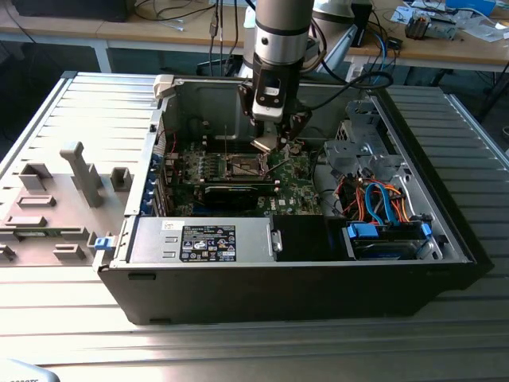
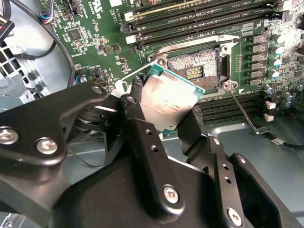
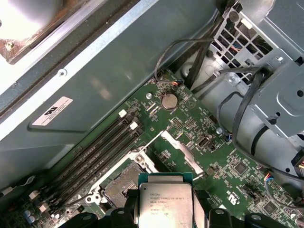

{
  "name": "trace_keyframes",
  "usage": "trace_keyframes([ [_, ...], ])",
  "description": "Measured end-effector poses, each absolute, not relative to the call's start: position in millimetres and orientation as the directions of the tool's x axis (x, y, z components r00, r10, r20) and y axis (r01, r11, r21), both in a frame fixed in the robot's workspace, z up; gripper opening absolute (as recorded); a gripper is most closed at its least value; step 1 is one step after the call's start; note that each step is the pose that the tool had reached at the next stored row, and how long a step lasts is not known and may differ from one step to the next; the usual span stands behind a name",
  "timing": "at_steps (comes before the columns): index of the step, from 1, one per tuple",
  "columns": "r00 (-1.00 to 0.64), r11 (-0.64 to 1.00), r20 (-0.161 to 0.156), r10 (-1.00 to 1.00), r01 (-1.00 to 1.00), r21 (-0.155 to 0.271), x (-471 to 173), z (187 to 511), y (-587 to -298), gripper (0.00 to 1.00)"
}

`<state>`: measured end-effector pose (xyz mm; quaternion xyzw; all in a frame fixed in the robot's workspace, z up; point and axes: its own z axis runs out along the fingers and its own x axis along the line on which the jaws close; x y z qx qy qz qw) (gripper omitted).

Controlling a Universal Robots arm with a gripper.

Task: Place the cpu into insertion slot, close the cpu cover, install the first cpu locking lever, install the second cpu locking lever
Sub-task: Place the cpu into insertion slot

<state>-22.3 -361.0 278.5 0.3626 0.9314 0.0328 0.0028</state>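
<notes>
just beside the insertion slot [image 2: 192,71], the gripper [image 2: 165,111] had its fingers [image 2: 136,111] clamped on the tilted cpu [image 2: 168,97]; lowered askew, it might catch the slot's rim and fail to seat

A ribbed metal surface [image 1: 238,350] carries the open computer case [image 1: 302,294]. Against it — on the exterior view's left — lies a grey panel [image 1: 111,119].

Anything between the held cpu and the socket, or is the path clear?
Nothing visible. The end effector grips the cpu close to the insertion slot, whose dark centre lies uncovered in the second wrist view. The loose locking lever sits off to its side.
</notes>
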Motion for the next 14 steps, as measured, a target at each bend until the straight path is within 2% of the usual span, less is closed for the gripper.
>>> trace_keyframes([
  [14, -0.717, 0.715, 0.019, 0.697, 0.697, 0.063, -22.3, 278.0, -361.0, 0.54],
])
